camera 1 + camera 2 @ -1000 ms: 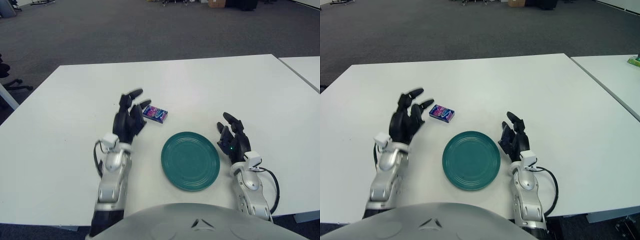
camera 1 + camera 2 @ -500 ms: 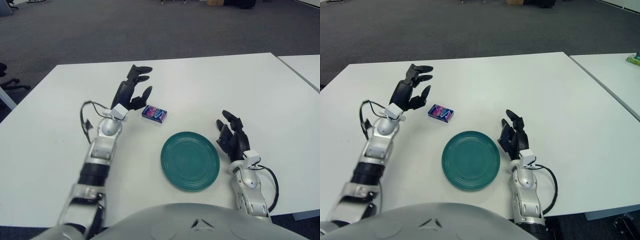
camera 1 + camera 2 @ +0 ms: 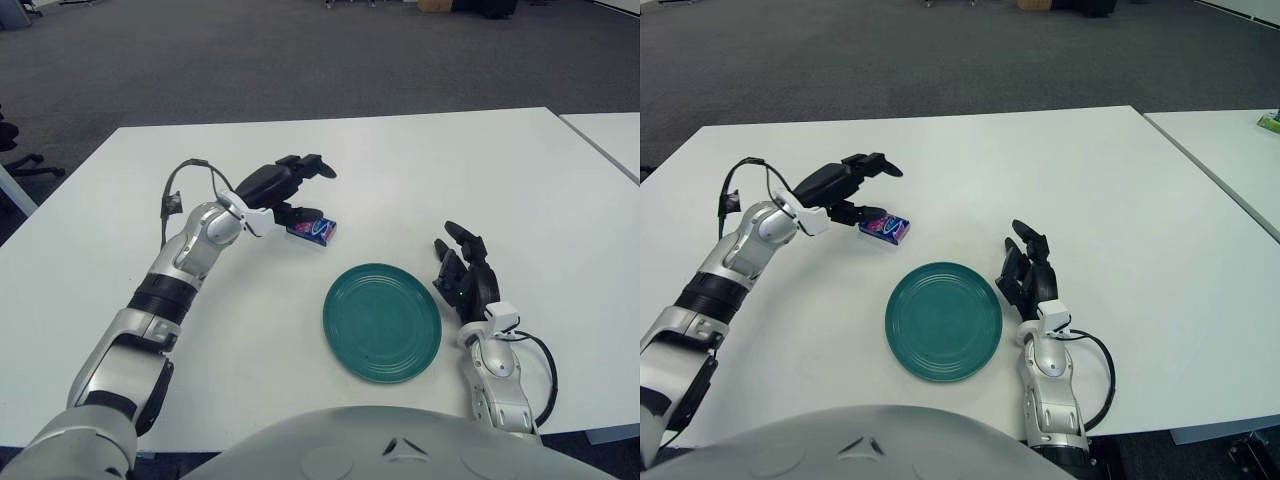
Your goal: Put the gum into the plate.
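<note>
A small blue and pink gum pack [image 3: 312, 230] lies flat on the white table [image 3: 420, 170], just behind and left of the teal plate [image 3: 381, 321]. My left hand [image 3: 296, 190] reaches over the pack from the left, fingers spread above it and thumb low beside its left end; it is not closed on the pack. My right hand [image 3: 463, 276] rests idle on the table just right of the plate, fingers relaxed and empty. The plate holds nothing.
A second white table [image 3: 1240, 150] stands to the right across a narrow gap, with a small green object [image 3: 1268, 122] at its far edge. Grey carpet lies beyond the table's far edge.
My left arm has stretched forward and swung right, from beside the pack to over it, with the hand turned palm-down. The gum pack, plate and right hand have not moved.
</note>
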`<action>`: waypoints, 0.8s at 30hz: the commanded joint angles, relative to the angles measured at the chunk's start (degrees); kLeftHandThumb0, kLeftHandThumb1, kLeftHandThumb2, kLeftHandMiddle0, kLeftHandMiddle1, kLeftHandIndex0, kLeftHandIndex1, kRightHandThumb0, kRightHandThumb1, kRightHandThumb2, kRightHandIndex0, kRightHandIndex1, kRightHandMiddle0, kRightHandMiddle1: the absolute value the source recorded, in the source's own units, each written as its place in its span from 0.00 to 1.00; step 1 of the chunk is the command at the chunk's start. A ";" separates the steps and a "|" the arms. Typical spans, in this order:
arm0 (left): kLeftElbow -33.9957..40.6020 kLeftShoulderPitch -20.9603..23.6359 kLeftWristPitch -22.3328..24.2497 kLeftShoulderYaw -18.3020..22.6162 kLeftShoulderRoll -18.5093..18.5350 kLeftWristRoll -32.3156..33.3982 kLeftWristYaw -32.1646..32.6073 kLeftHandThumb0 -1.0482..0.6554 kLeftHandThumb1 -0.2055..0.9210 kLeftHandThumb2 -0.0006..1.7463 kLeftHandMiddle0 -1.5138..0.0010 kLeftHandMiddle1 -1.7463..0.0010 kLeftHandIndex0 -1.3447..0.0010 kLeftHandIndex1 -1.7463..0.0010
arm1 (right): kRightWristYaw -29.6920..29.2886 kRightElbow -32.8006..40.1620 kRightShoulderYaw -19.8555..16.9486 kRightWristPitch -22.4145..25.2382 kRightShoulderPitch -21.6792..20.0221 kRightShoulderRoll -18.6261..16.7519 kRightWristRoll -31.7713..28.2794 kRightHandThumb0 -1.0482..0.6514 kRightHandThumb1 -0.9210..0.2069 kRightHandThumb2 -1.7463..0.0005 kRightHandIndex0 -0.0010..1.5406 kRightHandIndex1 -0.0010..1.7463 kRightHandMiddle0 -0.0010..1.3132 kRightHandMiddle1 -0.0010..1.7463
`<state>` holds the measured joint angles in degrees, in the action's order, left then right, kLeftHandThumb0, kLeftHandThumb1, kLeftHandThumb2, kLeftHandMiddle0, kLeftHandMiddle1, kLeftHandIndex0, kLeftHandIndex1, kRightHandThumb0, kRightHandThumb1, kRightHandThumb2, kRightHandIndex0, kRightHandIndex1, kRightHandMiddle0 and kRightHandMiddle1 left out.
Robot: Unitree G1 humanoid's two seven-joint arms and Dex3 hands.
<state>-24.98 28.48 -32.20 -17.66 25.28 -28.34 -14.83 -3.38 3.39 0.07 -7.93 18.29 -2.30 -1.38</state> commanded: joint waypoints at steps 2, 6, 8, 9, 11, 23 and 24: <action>-11.69 6.42 -4.88 -4.03 0.49 -4.10 0.70 0.16 0.96 0.15 0.92 0.66 0.96 0.35 | -0.44 -2.10 0.01 3.26 2.09 -0.88 -0.14 0.15 0.00 0.45 0.24 0.00 0.00 0.40; -16.61 8.49 -8.05 -6.03 1.27 -5.24 -0.27 0.14 0.97 0.13 0.93 0.70 0.97 0.36 | -0.98 -1.60 -0.06 3.61 2.45 -1.14 0.06 0.15 0.00 0.45 0.25 0.00 0.00 0.40; -18.53 9.15 -9.12 -6.70 1.38 -5.61 -0.25 0.13 0.98 0.13 0.93 0.72 0.96 0.36 | -1.16 -1.34 -0.06 3.83 2.64 -1.18 0.21 0.14 0.00 0.46 0.25 0.01 0.00 0.39; -19.60 9.54 -9.39 -7.12 1.33 -5.67 -0.78 0.13 0.98 0.12 0.93 0.73 0.96 0.35 | -1.32 -1.16 -0.08 4.10 2.75 -1.21 0.33 0.14 0.00 0.46 0.25 0.01 0.00 0.39; -21.45 10.30 -9.83 -7.75 1.13 -5.69 -1.69 0.13 0.99 0.11 0.93 0.75 0.96 0.35 | -1.60 -0.84 -0.10 4.65 2.87 -1.24 0.52 0.14 0.00 0.45 0.25 0.01 0.00 0.39; -30.84 14.41 -11.02 -10.60 -0.67 -7.61 -1.93 0.10 1.00 0.11 0.92 0.79 0.96 0.35 | -2.20 0.06 -0.16 5.99 3.33 -1.15 1.14 0.14 0.00 0.46 0.26 0.01 0.00 0.37; -32.13 14.92 -10.75 -10.87 -1.05 -7.93 -1.58 0.09 1.00 0.11 0.92 0.79 0.96 0.35 | -2.22 0.11 -0.10 6.00 3.40 -1.16 1.18 0.14 0.00 0.46 0.26 0.01 0.00 0.37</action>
<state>-54.35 40.59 -43.12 -27.62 24.83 -35.14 -17.55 -5.24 5.69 0.10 -5.31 19.39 -3.02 -0.42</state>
